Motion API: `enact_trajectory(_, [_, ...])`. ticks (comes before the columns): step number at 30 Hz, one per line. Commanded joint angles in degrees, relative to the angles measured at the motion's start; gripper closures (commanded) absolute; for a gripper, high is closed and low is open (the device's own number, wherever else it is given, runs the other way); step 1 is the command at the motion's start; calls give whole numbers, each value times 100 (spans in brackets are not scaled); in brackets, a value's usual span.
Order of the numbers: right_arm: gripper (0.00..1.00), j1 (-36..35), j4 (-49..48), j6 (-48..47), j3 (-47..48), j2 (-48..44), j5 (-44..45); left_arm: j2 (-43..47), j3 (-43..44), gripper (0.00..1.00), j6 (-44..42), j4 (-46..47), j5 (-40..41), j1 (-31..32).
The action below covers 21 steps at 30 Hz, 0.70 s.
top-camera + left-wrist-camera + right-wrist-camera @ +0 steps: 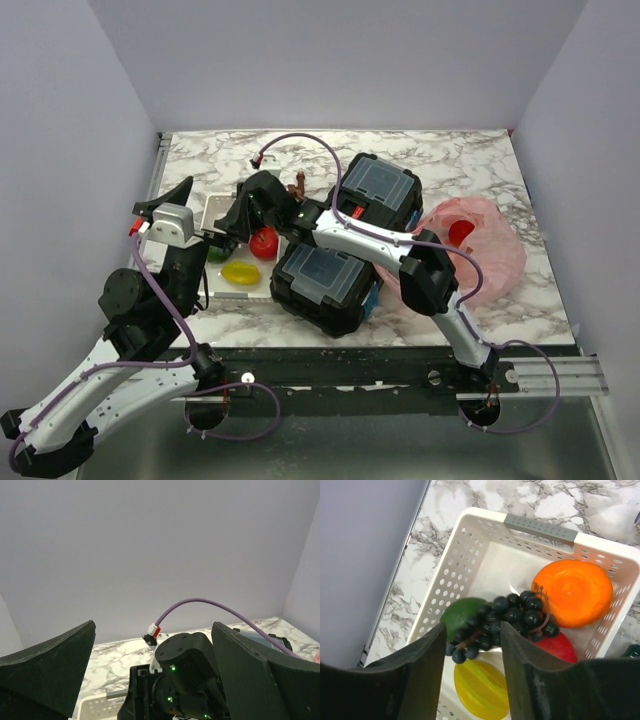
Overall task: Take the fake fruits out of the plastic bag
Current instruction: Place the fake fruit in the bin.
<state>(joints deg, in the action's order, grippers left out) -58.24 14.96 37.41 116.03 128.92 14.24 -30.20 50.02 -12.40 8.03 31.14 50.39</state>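
The pink plastic bag lies at the right of the table with a red fruit showing inside it. In the white tray lie an orange, a green fruit, a red apple and a yellow fruit. A dark grape bunch rests across them, its near end blurred. My right gripper hangs open just above the tray, its fingers on either side of the grapes and touching none that I can see. My left gripper is open and empty, raised left of the tray.
Two black toolboxes stand between the tray and the bag, and the right arm reaches over them. A small brown-red figure stands behind the tray. The left wall is close to the tray.
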Motion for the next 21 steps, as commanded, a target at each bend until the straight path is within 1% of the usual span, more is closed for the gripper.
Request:
enact_trajectory(1, [46,5,155,-105,341,1,354,85,-79,1,-52,242,209,33])
enact_trajectory(2, [42,5,180,-123,333,-58,394,77,-92,2,-52,258,201,32])
enact_trajectory(4, [39,5,238,-174,302,-204,495,29,-82,2,-36,248,199,32])
enact_trajectory(6, [37,5,325,-217,197,-442,628,12,-54,2,33,182,150,32])
enact_trajectory(10, [35,14,315,-222,-472,-1289,926,-29,-76,2,75,183,77,32])
enact_trajectory(13, [35,12,315,-295,-1173,-2141,1203,-164,-5,2,127,43,-64,37])
enact_trajectory(16, [35,12,355,-340,-2066,-3218,1549,-389,57,1,229,-78,-342,32])
enact_trajectory(18, [36,10,558,-321,-2632,-3960,1912,-618,164,1,378,-226,-432,32])
enact_trajectory(21, [36,7,1147,-152,-3468,-5169,2550,-1136,484,1,685,-650,-790,32])
